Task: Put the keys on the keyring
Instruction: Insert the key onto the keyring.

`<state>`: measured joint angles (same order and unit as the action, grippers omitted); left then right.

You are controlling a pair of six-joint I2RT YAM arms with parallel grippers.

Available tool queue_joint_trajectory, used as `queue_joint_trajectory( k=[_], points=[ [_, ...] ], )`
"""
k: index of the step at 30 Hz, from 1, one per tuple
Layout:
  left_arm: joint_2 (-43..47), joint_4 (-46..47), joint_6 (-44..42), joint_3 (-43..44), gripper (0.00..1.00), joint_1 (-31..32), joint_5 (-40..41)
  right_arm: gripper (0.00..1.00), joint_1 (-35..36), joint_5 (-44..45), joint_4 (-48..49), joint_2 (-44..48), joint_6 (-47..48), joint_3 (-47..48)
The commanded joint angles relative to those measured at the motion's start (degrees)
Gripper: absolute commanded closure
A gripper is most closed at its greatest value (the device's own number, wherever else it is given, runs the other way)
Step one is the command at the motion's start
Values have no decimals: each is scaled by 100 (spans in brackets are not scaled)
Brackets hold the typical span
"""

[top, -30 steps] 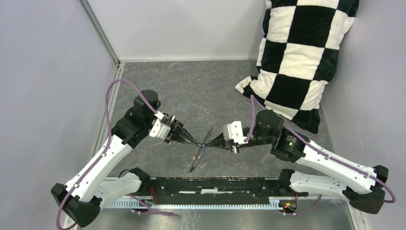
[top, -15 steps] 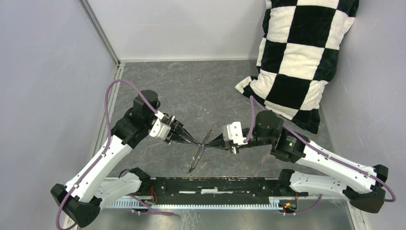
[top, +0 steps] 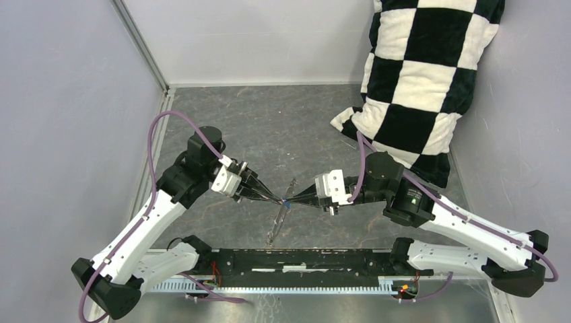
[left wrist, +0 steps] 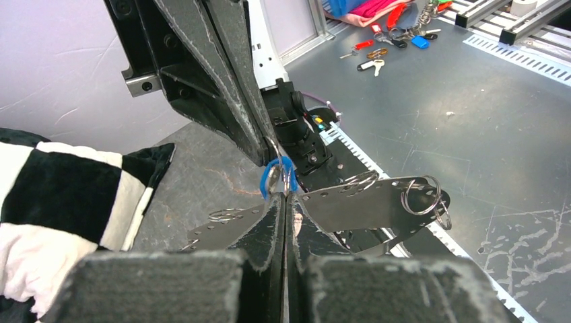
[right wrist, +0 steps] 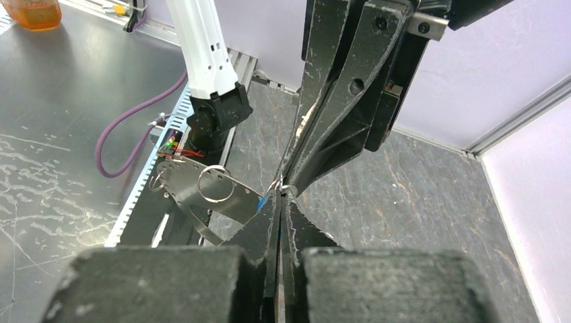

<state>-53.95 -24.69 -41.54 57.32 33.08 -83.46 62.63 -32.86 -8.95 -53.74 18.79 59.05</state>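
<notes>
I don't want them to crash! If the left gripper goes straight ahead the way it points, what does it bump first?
The blue key sits right at the tips of the left gripper, already held, so it meets the right gripper first, just beyond the key. They look nearly touching.

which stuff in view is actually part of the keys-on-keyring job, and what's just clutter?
Job:
- blue-headed key
- metal plate carrying the keyrings
- left claw and right claw, both shut, tips meeting at the key

Lying about:
- checkered pillow, back right corner
- loose keys and tags on the bench outside the cell
- orange object, also outside
</notes>
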Motion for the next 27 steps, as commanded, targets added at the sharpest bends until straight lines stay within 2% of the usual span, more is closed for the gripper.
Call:
queue_joint_trajectory(
  k=[1, 10, 18, 27],
  points=[
    [75, 179, 180, 47, 98, -20, -72, 99, 35, 144, -113, -58, 158, 260],
    [187, 178, 297, 49, 98, -16, -255, 99, 38, 1105, -930, 110, 835, 286],
    [76, 164, 486, 69, 98, -12, -318, 99, 84, 992, -981, 100, 1038, 391],
    [-354, -625, 169, 506, 98, -50, -524, 99, 239, 1002, -1344, 105, 1319, 683]
  ],
)
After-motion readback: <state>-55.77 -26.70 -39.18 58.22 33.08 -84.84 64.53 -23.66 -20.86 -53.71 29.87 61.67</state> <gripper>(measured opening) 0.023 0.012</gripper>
